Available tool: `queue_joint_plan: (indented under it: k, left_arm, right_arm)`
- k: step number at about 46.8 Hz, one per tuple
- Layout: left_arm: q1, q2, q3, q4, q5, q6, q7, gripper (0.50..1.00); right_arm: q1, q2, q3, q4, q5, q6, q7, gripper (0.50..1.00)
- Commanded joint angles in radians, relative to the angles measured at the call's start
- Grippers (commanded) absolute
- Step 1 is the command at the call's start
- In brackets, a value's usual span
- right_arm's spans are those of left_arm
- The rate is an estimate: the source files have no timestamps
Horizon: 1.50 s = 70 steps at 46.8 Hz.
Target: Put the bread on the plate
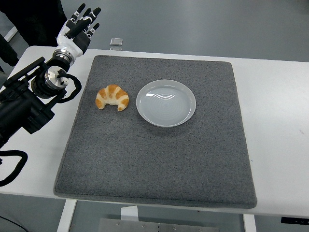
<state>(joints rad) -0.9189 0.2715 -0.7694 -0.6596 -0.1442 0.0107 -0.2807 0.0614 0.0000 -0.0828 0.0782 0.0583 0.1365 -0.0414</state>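
Observation:
A golden croissant (112,97) lies on the grey mat (154,159), just left of an empty pale grey plate (166,103). The two are close but apart. My left hand (82,23) is raised at the table's far left corner, fingers spread and holding nothing, well behind and left of the croissant. The black left arm comes in from the left edge. My right arm does not show.
The white table (275,106) extends past the mat on all sides. A small grey object (116,42) sits at the table's far edge. A dark-clothed person (34,19) stands at the top left.

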Motion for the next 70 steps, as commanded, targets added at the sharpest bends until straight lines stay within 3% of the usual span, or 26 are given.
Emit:
queue_joint_plan:
  k: [1,27,37,45,52,60,70]
  left_arm:
    - [0.002,0.000,0.001,-0.002,0.000,0.000,0.000,1.000]
    - [-0.028,0.012,0.045,0.041,0.058,0.006,0.005,1.000]
    - [-0.087,0.014,0.203,0.080,0.314,0.049,0.003,1.000]
    - [-0.121,0.031,0.245,0.060,0.486,0.084,0.006,1.000]
    - [-0.190,0.121,0.448,-0.037,0.491,0.046,0.008,1.000]
    - [-0.330,0.212,0.723,-0.107,0.494,0.029,0.009,1.000]
    - [-0.466,0.278,0.964,-0.120,0.511,-0.113,0.006,1.000]
  right_arm:
    - [0.000,0.000,0.000,0.000,0.000,0.000,0.000,0.952]
    - [0.000,0.000,0.000,0.000,0.000,0.000,0.000,0.952]
    - [0.000,0.000,0.000,0.000,0.000,0.000,0.000,0.952]
    - [0.000,0.000,0.000,0.000,0.000,0.000,0.000,0.952]
    - [0.000,0.000,0.000,0.000,0.000,0.000,0.000,0.952]
    - [0.000,0.000,0.000,0.000,0.000,0.000,0.000,0.952]
    - [0.000,0.000,0.000,0.000,0.000,0.000,0.000,0.952]
